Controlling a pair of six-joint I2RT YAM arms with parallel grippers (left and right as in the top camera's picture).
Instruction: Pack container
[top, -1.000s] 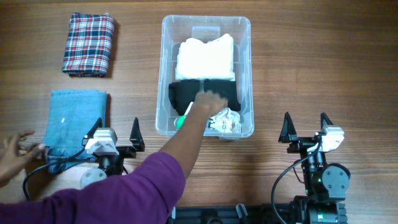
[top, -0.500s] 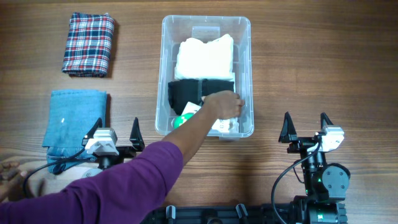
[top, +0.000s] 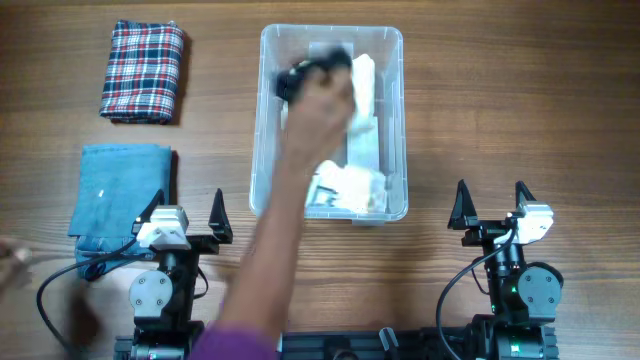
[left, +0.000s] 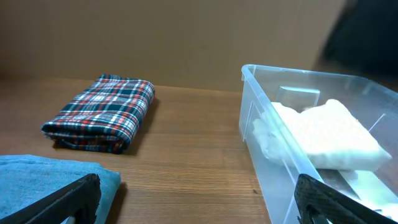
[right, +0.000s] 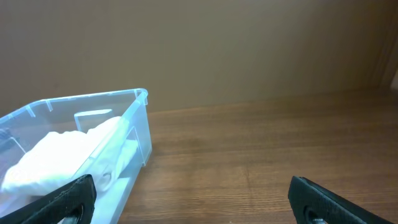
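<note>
Patience suits this step: left gripper (top: 186, 210) and right gripper (top: 491, 200) both gape wide, empty; the container (top: 264, 120) lies ahead between them with a person's hand (top: 318, 88) inside, so reach only once it clears.

A person's arm (top: 285, 200) lies over the container (top: 399, 100) from 6 to 12 o'clock; the counter (top: 500, 110) at its 3 o'clock is open.

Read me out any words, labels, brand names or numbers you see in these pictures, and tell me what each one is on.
No text can be read.
Dark marks on the crumpled white item at the near end of the container: too blurred to read.
The plaid cloth and the blue cloth: no writing visible.
</note>
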